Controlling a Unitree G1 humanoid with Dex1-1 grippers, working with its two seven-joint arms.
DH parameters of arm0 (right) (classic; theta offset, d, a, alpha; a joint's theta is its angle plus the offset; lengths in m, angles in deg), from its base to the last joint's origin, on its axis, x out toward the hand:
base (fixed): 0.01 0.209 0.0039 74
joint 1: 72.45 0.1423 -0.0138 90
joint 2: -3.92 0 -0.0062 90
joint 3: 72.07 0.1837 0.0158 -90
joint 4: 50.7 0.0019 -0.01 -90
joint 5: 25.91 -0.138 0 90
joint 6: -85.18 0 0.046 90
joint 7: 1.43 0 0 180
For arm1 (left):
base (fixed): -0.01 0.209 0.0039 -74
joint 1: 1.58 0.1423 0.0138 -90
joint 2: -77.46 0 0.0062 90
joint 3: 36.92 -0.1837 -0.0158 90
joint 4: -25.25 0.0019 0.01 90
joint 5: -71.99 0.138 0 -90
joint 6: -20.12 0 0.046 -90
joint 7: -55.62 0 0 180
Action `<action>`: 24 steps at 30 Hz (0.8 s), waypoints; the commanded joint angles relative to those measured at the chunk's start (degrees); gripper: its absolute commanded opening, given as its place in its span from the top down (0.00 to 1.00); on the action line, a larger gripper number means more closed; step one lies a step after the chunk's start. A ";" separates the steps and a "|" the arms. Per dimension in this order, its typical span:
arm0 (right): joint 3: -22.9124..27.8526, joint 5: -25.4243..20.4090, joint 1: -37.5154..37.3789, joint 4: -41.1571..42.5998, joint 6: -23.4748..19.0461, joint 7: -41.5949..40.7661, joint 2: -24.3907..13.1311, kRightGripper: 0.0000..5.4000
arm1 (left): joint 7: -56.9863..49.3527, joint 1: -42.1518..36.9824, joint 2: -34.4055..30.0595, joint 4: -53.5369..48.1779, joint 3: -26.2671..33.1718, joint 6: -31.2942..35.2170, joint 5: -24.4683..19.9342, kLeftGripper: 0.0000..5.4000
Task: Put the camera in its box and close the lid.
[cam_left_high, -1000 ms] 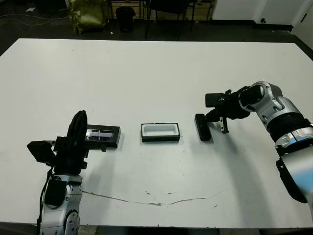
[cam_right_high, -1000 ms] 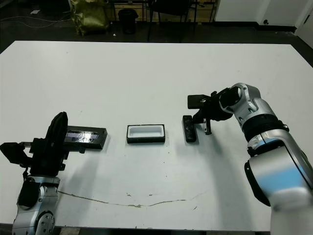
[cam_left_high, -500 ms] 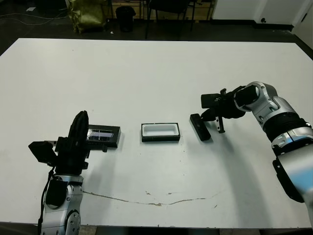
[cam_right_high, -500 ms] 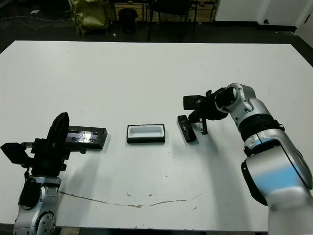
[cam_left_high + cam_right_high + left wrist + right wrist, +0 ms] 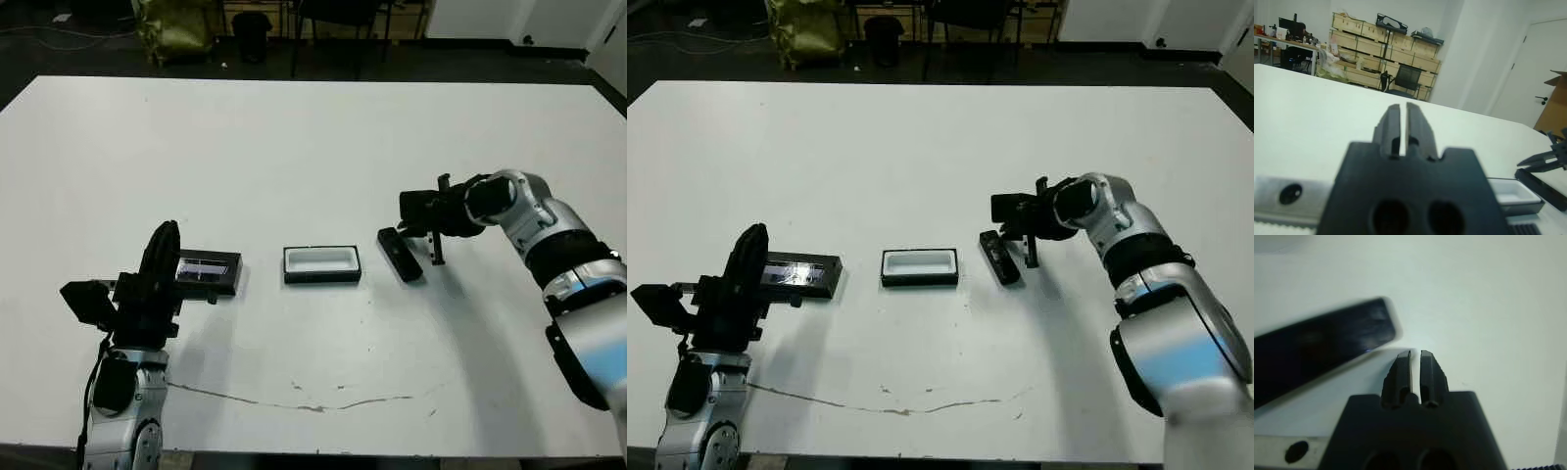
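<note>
Camera point(image 5: 401, 255): on the surface just right of the box point(image 5: 321, 264), now angled and nudged leftward toward it since a second ago. Right gripper point(image 5: 1416, 377): fingers nearly together, empty, beside the camera's far end. Left gripper point(image 5: 1399, 128): fingers almost closed, empty. Lid point(image 5: 206, 272): left of box. Insertion pending.

The camera point(image 5: 401, 255) looks glossy black plastic, the table point(image 5: 294, 147) smooth matt white.

On the desk point(image 5: 313, 147), the box point(image 5: 321, 264) sits in the middle, the lid point(image 5: 207, 273) to its left, the camera point(image 5: 401, 254) just to its right.
</note>
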 commanded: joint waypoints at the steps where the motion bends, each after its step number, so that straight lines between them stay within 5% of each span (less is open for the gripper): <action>1: 4.27 -1.10 -4.20 1.75 -5.01 9.54 -1.41 1.00 | 0.07 0.60 -0.29 0.86 0.25 0.37 0.30 1.00; 8: 12.88 -4.05 -11.79 13.78 -7.76 23.17 -4.01 1.00 | -0.57 0.93 -0.11 0.09 0.26 1.74 -0.11 1.00; 14: 22.11 -12.34 -24.06 38.23 -12.82 24.93 -3.71 1.00 | -1.39 1.30 -0.28 -1.35 0.25 3.84 0.04 1.00; 21: 29.89 -28.27 -35.08 62.76 -24.36 24.74 2.84 1.00 | -0.61 0.81 -0.12 0.01 0.09 2.19 0.50 1.00; 24: 32.25 -35.38 -40.29 74.08 -33.06 28.30 7.96 1.00 | -0.63 0.99 -0.10 -0.13 0.07 2.23 0.49 1.00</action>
